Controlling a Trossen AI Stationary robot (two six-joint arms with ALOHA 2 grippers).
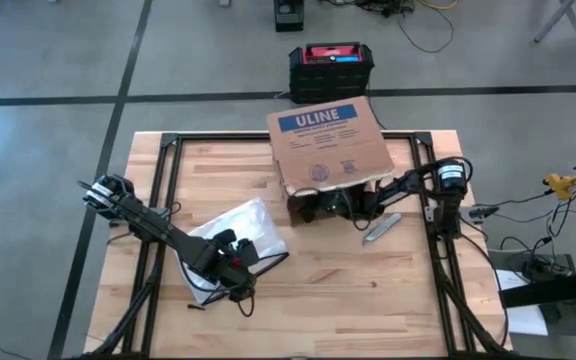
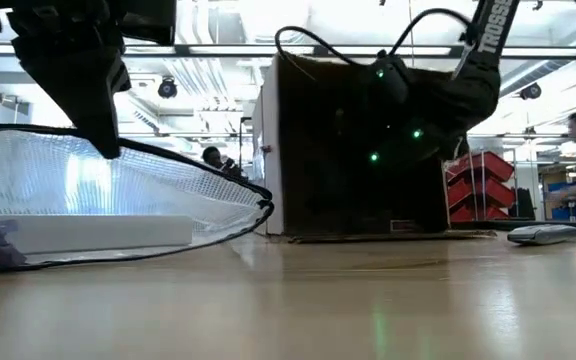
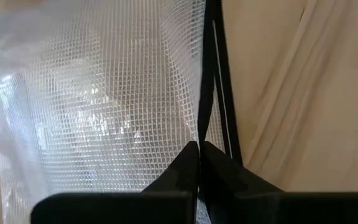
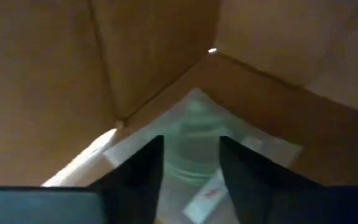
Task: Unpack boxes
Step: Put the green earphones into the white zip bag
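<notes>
One cardboard box (image 1: 328, 145), one clear mesh bag (image 1: 238, 235), one grey tool (image 1: 381, 229), one black-and-red case (image 1: 331, 68), two arms.

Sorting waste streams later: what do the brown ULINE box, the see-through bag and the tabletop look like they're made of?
The brown ULINE shipping box looks like matte cardboard, with plain brown walls inside. The see-through mesh-patterned bag seems to be glossy clear plastic reinforced with a woven grid and edged in black trim. The light wooden tabletop appears to be smooth jointed planks; grain and seams show.
</notes>
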